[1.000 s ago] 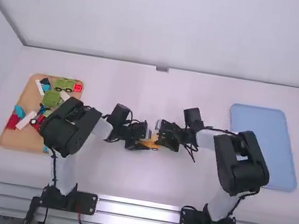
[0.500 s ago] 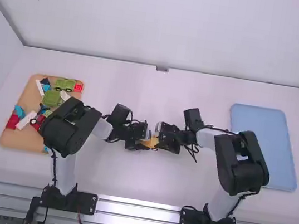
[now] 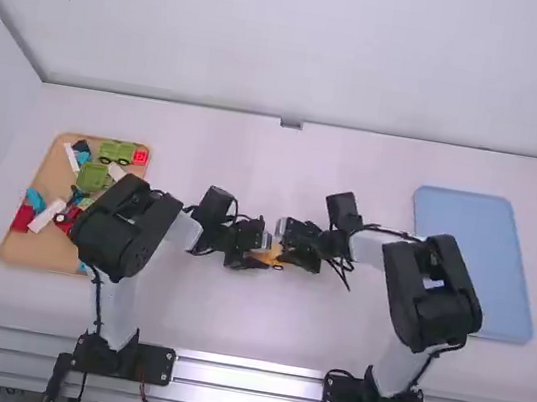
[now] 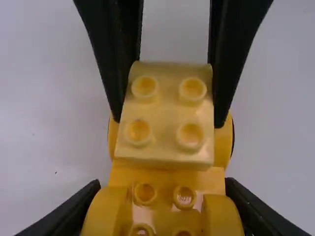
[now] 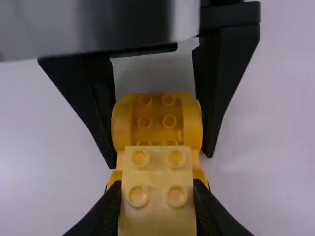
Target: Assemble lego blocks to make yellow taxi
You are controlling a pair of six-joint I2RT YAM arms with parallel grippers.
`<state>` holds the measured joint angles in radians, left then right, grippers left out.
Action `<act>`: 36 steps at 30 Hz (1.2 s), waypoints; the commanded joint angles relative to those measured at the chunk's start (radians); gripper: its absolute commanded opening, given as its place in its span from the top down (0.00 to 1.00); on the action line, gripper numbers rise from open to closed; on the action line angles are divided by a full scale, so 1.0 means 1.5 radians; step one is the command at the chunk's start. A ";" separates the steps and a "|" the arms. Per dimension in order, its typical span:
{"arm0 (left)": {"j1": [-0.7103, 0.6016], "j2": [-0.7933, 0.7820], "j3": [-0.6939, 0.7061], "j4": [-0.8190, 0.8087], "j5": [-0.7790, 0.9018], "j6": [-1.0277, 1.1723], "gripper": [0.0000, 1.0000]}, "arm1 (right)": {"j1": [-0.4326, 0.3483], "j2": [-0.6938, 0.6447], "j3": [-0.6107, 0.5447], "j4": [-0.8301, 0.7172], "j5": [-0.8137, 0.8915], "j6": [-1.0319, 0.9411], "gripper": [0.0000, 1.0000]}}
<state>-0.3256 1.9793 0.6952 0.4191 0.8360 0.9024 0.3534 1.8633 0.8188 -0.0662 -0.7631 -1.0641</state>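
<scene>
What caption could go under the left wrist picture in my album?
The right gripper pinches a pale yellow block against the deeper yellow car piece that the left gripper holds.

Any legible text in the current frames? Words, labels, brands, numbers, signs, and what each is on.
Legible: none.
Too small to read: a faint marking on one stud of the deeper-yellow taxi body, left wrist view.
No lettering I can make out on the pale yellow block, the wooden tray or the blue tray.
</scene>
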 commanded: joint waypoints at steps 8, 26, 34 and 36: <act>-0.002 0.015 -0.019 -0.014 -0.007 0.003 0.59 | 0.000 0.017 -0.001 -0.014 0.077 0.013 1.00; -0.004 0.015 -0.019 -0.013 -0.010 0.003 0.57 | -0.001 0.017 -0.001 -0.017 0.091 0.013 0.91; -0.001 0.015 -0.019 -0.014 -0.009 0.003 0.56 | -0.001 0.017 -0.001 -0.017 0.091 0.014 0.73; -0.004 0.015 -0.018 -0.015 -0.010 0.003 0.56 | -0.001 0.017 -0.001 -0.018 0.090 0.013 0.67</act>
<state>-0.3256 1.9793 0.6952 0.4187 0.8360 0.9024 0.3538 1.8629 0.8234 -0.0784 -0.7570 -1.0603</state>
